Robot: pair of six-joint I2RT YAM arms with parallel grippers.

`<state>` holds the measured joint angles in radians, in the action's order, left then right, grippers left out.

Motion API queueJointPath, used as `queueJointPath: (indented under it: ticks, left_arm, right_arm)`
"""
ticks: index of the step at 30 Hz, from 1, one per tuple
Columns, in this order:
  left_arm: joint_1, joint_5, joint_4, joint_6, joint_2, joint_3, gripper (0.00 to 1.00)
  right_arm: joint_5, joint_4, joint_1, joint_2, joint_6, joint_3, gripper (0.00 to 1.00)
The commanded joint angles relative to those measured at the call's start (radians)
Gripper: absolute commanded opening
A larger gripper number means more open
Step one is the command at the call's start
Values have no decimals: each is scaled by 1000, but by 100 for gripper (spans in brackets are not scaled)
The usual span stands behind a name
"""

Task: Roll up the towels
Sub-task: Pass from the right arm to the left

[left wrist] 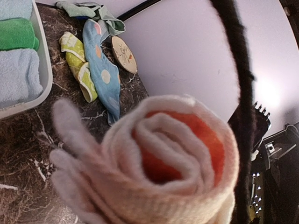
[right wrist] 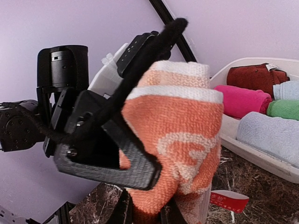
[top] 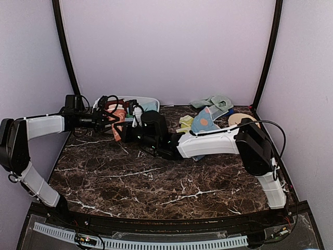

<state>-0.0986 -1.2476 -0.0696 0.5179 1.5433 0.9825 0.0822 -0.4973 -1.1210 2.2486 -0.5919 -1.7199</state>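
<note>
A rolled peach-orange towel [top: 119, 125] is held up off the table in front of the tub, between both grippers. In the left wrist view its spiral end [left wrist: 177, 154] fills the frame and hides the left fingers. My left gripper [top: 115, 119] straddles the roll. One black finger [right wrist: 117, 163] presses into its side and the other is hidden behind it. My right gripper [right wrist: 147, 212] is shut on the roll's lower end [right wrist: 182, 126]. Loose towels lie at the back right: light-blue spotted [top: 204, 122], yellow-green [top: 186, 123] and mint [top: 212, 101].
The white tub [top: 151, 100] stands at the back left just behind the grippers. It holds rolled towels: dark red [right wrist: 254, 77], pink [right wrist: 243, 100], green [right wrist: 284, 108] and pale blue [right wrist: 271, 133]. A round beige disc [top: 240, 119] lies beside the loose towels.
</note>
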Motion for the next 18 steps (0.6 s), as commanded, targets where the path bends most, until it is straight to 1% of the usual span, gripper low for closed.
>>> queueJointPath:
  ticks: [1, 2, 4, 6, 7, 8, 9, 10, 11, 12, 13, 14, 15, 18]
  left_arm:
    - [-46, -92, -19, -24, -27, 4, 29]
    - [-46, -95, -25, -19, -24, 6, 24]
    - [-46, -110, -44, 4, -19, 10, 20]
    - [-46, -130, -63, 25, -16, 14, 7]
    - [-46, -136, -62, 26, -14, 19, 0]
    - [-46, -136, -42, 0, -13, 28, 0]
    - [-42, -129, 6, -54, -11, 53, 0]
    - [-39, -104, 102, -138, -4, 90, 0]
    - [-35, -60, 251, -278, 10, 161, 0]
    - [-33, 11, 413, -432, 31, 254, 0]
    - [-32, 108, 572, -566, 56, 345, 0]
    - [-31, 207, 683, -670, 76, 428, 0]
    - [-27, 308, 741, -727, 90, 484, 0]
    - [-8, 584, 785, -857, 120, 606, 0]
  right_arm:
    - [-276, -110, -33, 26, -21, -33, 0]
    - [-300, -110, -31, 32, -26, -41, 0]
    - [-347, -122, -23, 43, -40, -50, 0]
    - [-371, -139, -15, 47, -64, -45, 4]
    - [-378, -145, -10, 47, -74, -38, 10]
    - [-386, -156, -2, 40, -83, -19, 17]
    - [-384, -169, 5, 26, -89, 5, 21]
    - [-378, -187, 14, 4, -92, 42, 25]
    - [-368, -200, 25, -23, -91, 78, 29]
    - [-356, -196, 37, -56, -80, 108, 37]
    - [-340, -179, 52, -88, -63, 139, 48]
    - [-324, -165, 66, -132, -36, 173, 56]
    - [-300, -151, 81, -177, -11, 216, 60]
    - [-243, -132, 141, -309, 32, 345, 65]
